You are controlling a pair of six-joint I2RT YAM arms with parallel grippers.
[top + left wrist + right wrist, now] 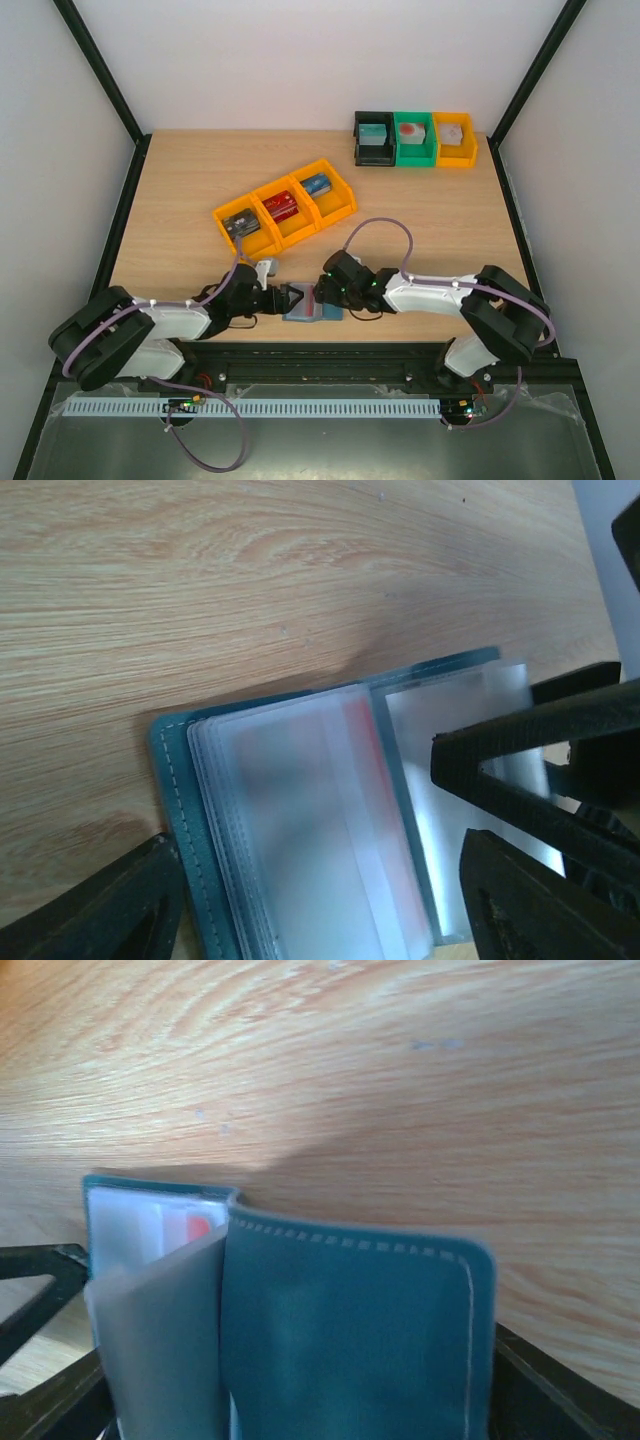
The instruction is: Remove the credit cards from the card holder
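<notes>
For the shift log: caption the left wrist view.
Open teal card holder on the wooden table, frosted sleeves fanned, a red card inside, straddled by the left gripper.

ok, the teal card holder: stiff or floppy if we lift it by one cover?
Likely floppy: the card holder has one cover bent up in a soft curve at the fold. The frosted sleeves fan out loose, so they would probably sag and splay. They also look matte, and the red card sits behind one.
</notes>
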